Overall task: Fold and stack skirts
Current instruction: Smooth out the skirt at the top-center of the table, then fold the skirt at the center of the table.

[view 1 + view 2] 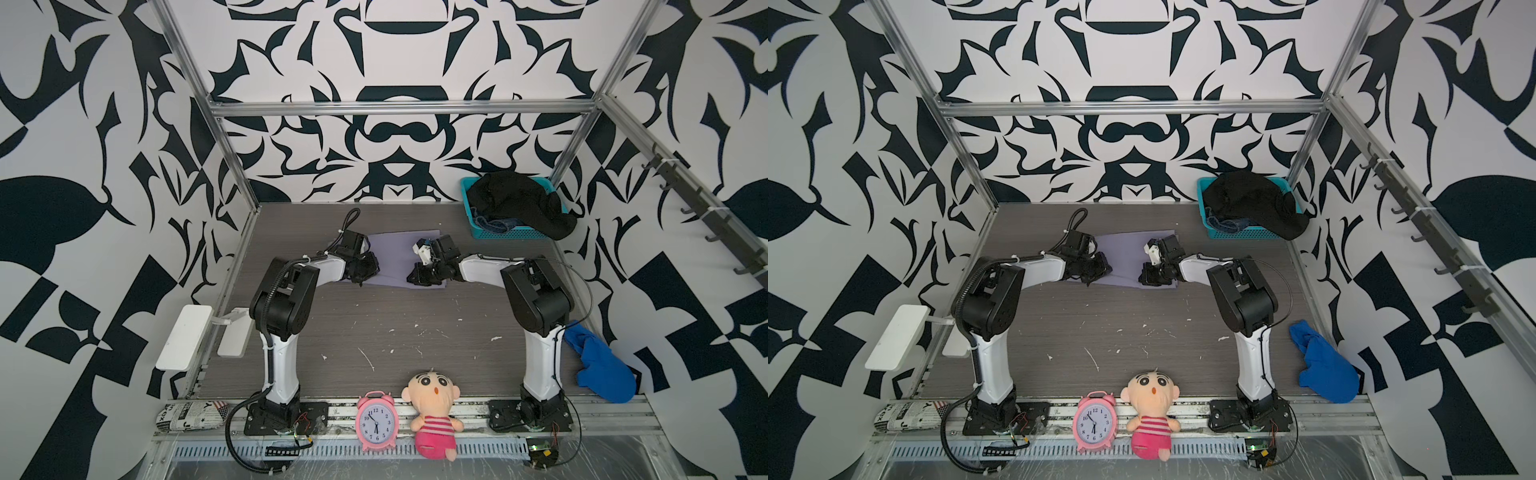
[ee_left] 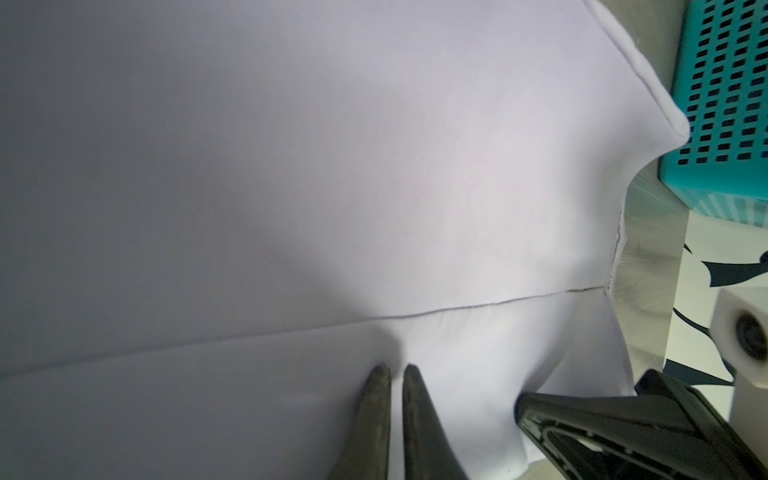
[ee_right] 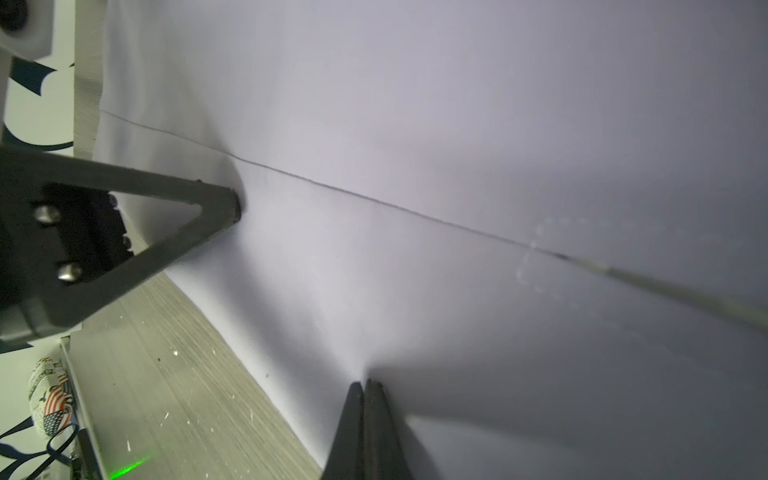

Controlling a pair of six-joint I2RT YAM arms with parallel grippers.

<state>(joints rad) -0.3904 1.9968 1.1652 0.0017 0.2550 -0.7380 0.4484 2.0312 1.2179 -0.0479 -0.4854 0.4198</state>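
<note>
1. Toward 12 o'clock on the table [image 1: 395, 328]: lavender skirt [image 1: 395, 254], lying flat between both grippers.
2. Left gripper [image 2: 393, 371]: at the skirt's 8 o'clock corner, fingers a sliver apart, nipping puckered cloth.
3. Right gripper [image 3: 365, 384]: at its 4 o'clock corner, fingers pressed together on the cloth edge.
4. Teal basket [image 1: 498, 235], at 2 o'clock: black skirt [image 1: 519, 199] heaped over denim skirt [image 1: 492, 224].

Both top views hang high over the front of my cell, side by side, tilted down toward the back wall. They share nearly everything: the tabletop [image 1: 395, 324], my left arm [image 1: 286, 299], my right arm [image 1: 536, 299], the basket [image 1: 1241, 233]. Each wrist camera rides just behind its jaws, looking along them, very close to the lavender skirt [image 2: 291, 166]. Each wrist view also catches the opposite arm's jaws and the same seam [image 3: 374, 200].
</note>
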